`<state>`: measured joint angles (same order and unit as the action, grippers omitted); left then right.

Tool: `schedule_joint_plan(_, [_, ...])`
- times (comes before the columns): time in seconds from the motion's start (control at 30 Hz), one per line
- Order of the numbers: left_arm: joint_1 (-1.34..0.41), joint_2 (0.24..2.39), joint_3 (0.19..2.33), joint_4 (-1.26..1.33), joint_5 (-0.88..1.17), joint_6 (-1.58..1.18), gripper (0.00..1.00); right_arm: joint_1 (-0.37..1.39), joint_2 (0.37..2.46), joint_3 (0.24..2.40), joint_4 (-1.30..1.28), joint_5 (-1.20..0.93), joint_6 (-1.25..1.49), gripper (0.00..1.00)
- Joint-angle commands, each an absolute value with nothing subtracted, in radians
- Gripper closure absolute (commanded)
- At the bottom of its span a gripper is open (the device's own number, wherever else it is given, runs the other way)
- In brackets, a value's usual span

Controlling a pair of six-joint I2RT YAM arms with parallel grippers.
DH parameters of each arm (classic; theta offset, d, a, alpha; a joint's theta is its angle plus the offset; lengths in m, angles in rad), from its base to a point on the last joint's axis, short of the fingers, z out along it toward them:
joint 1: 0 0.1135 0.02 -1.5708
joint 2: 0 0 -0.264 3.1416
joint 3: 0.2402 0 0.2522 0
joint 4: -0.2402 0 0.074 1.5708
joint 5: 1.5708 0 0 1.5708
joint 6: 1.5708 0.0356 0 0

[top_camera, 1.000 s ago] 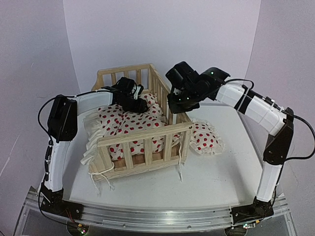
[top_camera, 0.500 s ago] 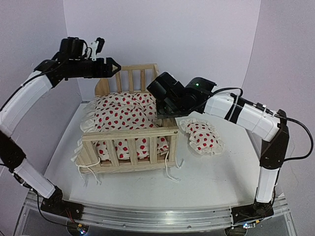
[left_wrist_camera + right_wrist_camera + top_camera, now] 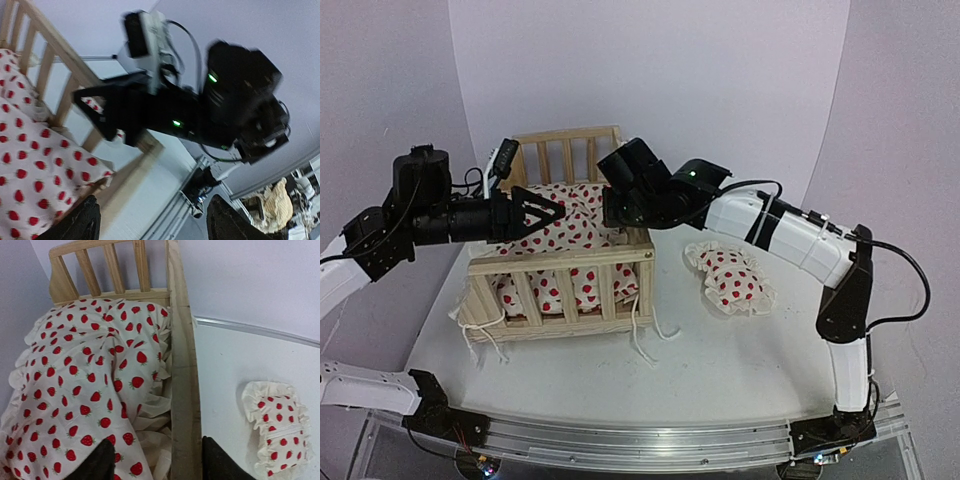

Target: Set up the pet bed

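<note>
Ctr-left of frame, left pincer (image 3: 556,212) is held spread, empty, above pet bed (image 3: 560,262); right pincer (image 3: 159,442) is spread astride its side rail (image 3: 182,365).

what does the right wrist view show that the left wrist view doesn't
Only the right wrist view shows the small pillow clearly, lying on the table beside the pet bed, and the bed's slatted end rail seen from above. Only the left wrist view shows the right arm, black with green lights, over the side rail, plus room clutter beyond the table. Both show the bed's pine frame and its red-dotted cushion.
</note>
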<state>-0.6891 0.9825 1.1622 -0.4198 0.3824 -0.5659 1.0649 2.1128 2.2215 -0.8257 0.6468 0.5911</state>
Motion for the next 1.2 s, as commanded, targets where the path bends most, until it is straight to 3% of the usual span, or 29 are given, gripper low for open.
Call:
schedule_joint_plan(0.0, [-0.933, 0.976, 1.141, -0.285, 0.222, -0.609, 0.26, 1.039, 1.915, 2.120, -0.606, 0.378, 0.409, 0.28])
schedule_joint_plan(0.1, [-1.138, 1.080, 1.143, -0.279, 0.051, -0.566, 0.24, 0.961, 1.780, 2.041, -0.704, 0.228, 0.314, 0.16])
schedule_joint_plan(0.17, [-1.239, 1.147, 1.151, -0.277, -0.071, -0.551, 0.24, 0.906, 1.682, 1.936, -0.713, 0.128, 0.231, 0.03])
schedule_joint_plan(0.27, [-1.348, 1.231, 1.157, -0.263, -0.199, -0.552, 0.24, 0.774, 1.650, 1.897, -0.799, -0.140, 0.191, 0.02])
schedule_joint_plan(0.37, [-1.428, 1.307, 1.165, -0.258, -0.301, -0.544, 0.23, 0.758, 1.675, 1.905, -0.823, -0.193, 0.140, 0.02])
schedule_joint_plan(0.53, [-1.498, 1.382, 1.111, -0.257, -0.462, -0.637, 0.23, 0.758, 1.802, 2.023, -0.756, -0.197, 0.293, 0.03])
schedule_joint_plan(0.8, [-1.503, 1.330, 0.947, -0.255, -0.509, -0.817, 0.25, 0.759, 2.021, 2.200, -0.686, -0.196, 0.426, 0.17])
schedule_joint_plan(1.0, [-1.481, 1.223, 0.832, -0.261, -0.561, -0.911, 0.28, 0.759, 2.037, 2.164, -0.687, -0.094, 0.491, 0.42])
schedule_joint_plan(1.07, [-1.445, 1.191, 0.806, -0.271, -0.548, -0.941, 0.31, 0.759, 2.013, 2.106, -0.690, -0.033, 0.536, 0.58])
schedule_joint_plan(1.17, [-1.405, 1.147, 0.777, -0.278, -0.529, -0.955, 0.33, 0.761, 1.942, 1.993, -0.687, 0.000, 0.590, 0.68])
